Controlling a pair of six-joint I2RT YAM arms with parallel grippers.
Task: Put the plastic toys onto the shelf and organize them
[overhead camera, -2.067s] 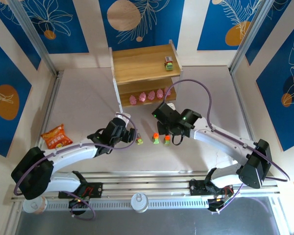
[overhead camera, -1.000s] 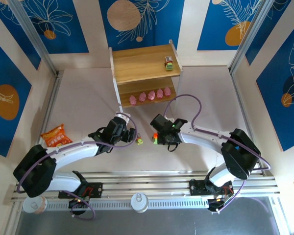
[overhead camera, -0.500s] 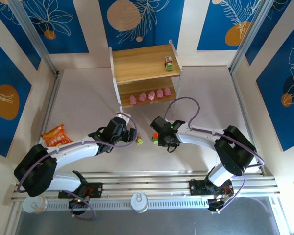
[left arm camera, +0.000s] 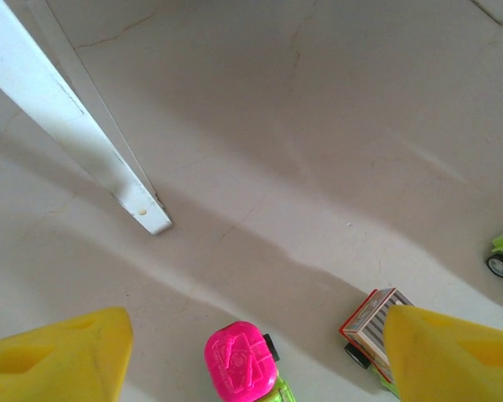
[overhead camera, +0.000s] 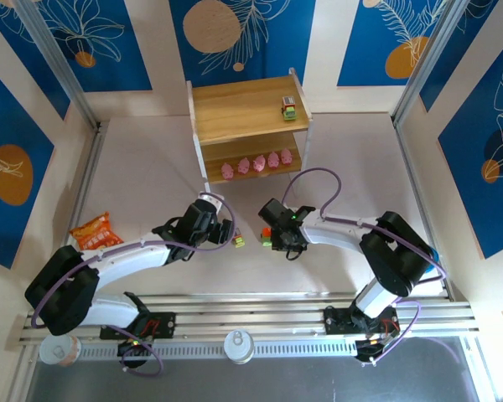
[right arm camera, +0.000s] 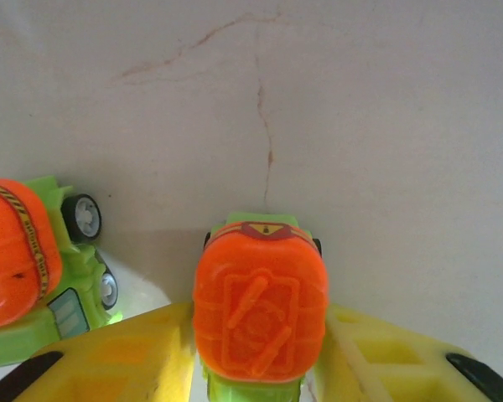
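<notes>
On the table (overhead camera: pixel 151 176), near its middle, the right gripper (right arm camera: pixel 260 335) has its jaws closing around an orange-topped car (right arm camera: pixel 260 301), with a second orange car (right arm camera: pixel 21 251) just beside it. To its left, the left gripper (left arm camera: pixel 256 339) hovers with jaws spread above a magenta-topped car (left arm camera: pixel 241 362). At the far side, the shelf (overhead camera: pixel 235 113) holds five pink figurines (overhead camera: pixel 256 164) on its lower tier and a small car (overhead camera: pixel 289 108) on top.

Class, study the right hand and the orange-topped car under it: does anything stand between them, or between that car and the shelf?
Nothing visible. The orange-topped car sits between the fingers of the right hand, and the table toward the shelf looks bare. Another orange car stands beside it.
</notes>
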